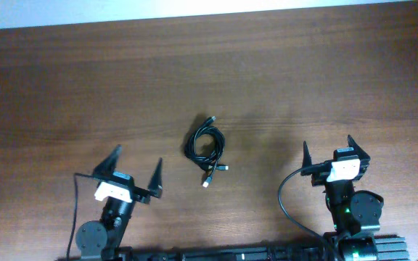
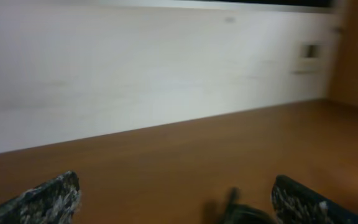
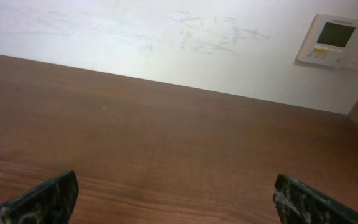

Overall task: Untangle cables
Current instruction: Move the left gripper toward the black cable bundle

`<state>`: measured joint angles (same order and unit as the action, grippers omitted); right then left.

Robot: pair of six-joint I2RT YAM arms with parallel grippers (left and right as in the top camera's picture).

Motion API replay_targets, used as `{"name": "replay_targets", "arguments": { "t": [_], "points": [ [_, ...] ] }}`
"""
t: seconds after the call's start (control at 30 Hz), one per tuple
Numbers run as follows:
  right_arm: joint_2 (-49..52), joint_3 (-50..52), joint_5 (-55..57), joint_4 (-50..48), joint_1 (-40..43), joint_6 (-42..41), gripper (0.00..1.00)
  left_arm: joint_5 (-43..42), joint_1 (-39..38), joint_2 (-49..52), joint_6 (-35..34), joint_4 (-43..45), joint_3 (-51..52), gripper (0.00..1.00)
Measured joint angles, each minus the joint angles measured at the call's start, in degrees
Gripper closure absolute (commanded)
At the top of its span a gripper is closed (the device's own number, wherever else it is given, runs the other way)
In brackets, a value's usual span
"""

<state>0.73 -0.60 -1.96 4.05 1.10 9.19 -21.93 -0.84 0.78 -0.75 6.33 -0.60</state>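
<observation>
The cables [image 1: 206, 147] lie as one small coiled black bundle at the table's middle, with a silver-tipped plug [image 1: 207, 181] sticking out toward the front. My left gripper [image 1: 136, 165] is open and empty, to the front left of the bundle. A blurred dark part of the bundle [image 2: 238, 211] shows at the bottom of the left wrist view, between the open fingers [image 2: 176, 198]. My right gripper [image 1: 328, 151] is open and empty, well to the right of the bundle. The right wrist view shows only bare table between its fingers [image 3: 176, 196].
The brown wooden table [image 1: 85, 87] ends at a white wall along the back edge. A wall thermostat [image 3: 333, 39] shows in the right wrist view. Thick black arm wires [image 1: 285, 203] loop beside the right arm's base.
</observation>
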Motion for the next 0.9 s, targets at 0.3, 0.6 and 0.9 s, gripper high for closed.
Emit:
{"name": "replay_targets", "arguments": {
  "t": [0.3,0.6,0.9],
  "points": [
    [0.0,0.0,0.0,0.0,0.0,0.0,0.01,-12.2,0.0,0.0,-0.9,-7.5,-4.1,0.01],
    [0.0,0.0,0.0,0.0,0.0,0.0,0.01,-5.7,0.0,15.3,-6.5,-20.9,-25.7,0.01],
    [0.0,0.0,0.0,0.0,0.0,0.0,0.01,-6.4,-11.0,56.0,-7.5,-32.6,-42.7,0.01]
  ]
}}
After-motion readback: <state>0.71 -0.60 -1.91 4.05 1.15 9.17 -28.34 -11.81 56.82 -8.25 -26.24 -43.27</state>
